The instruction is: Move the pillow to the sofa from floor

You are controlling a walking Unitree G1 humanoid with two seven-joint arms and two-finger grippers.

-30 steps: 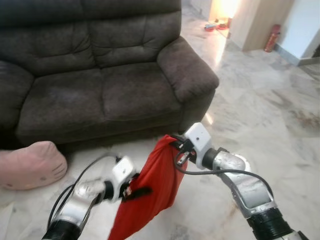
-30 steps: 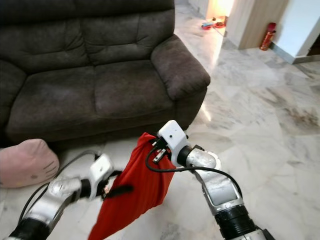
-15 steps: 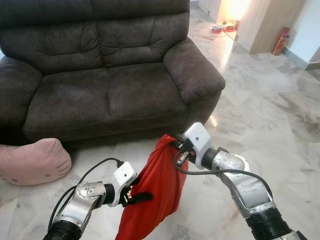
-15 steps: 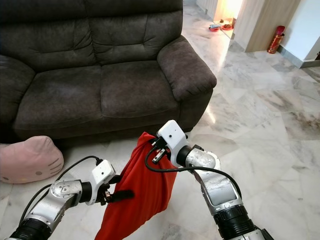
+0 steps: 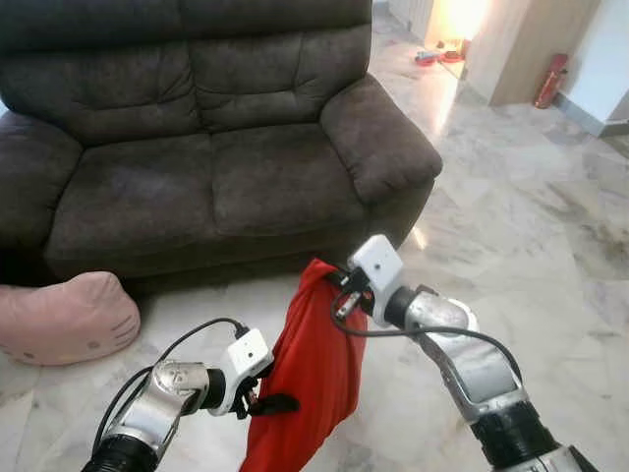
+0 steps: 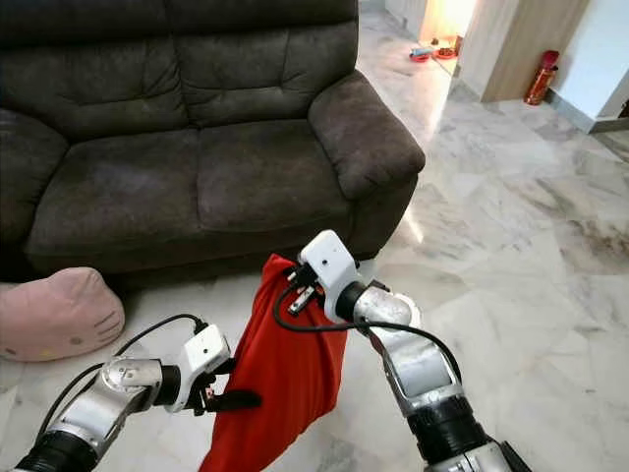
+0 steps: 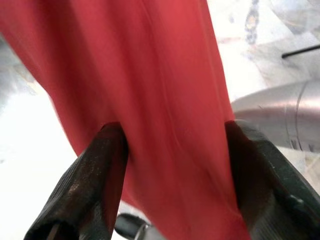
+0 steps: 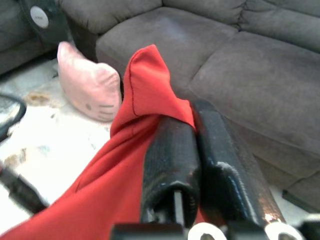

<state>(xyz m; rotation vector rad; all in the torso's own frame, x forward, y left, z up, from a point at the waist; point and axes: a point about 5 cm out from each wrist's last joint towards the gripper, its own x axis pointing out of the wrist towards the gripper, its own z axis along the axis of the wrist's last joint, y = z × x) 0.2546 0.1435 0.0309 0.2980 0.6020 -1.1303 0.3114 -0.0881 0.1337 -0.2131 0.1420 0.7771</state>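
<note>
Hanging limp above the marble floor (image 5: 550, 197), a red pillow (image 5: 314, 364) is held by the right gripper alone in front of the dark brown sofa (image 5: 206, 147). The right gripper (image 8: 196, 135) is clenched on the pillow's upper corner, its two black fingers (image 8: 170, 150) pressed together with red fabric pinched between them. The left gripper (image 7: 172, 145) is positioned lower down; its fingers (image 7: 102, 165) are spread to either side of the fabric and still open, so the pillow is not yet grasped at mid-height. The pillow's lower end is seen near the floor. A pink cat-face cushion (image 5: 64, 320) is seen lying on the floor beside the sofa's base, well apart from the red pillow.
</note>
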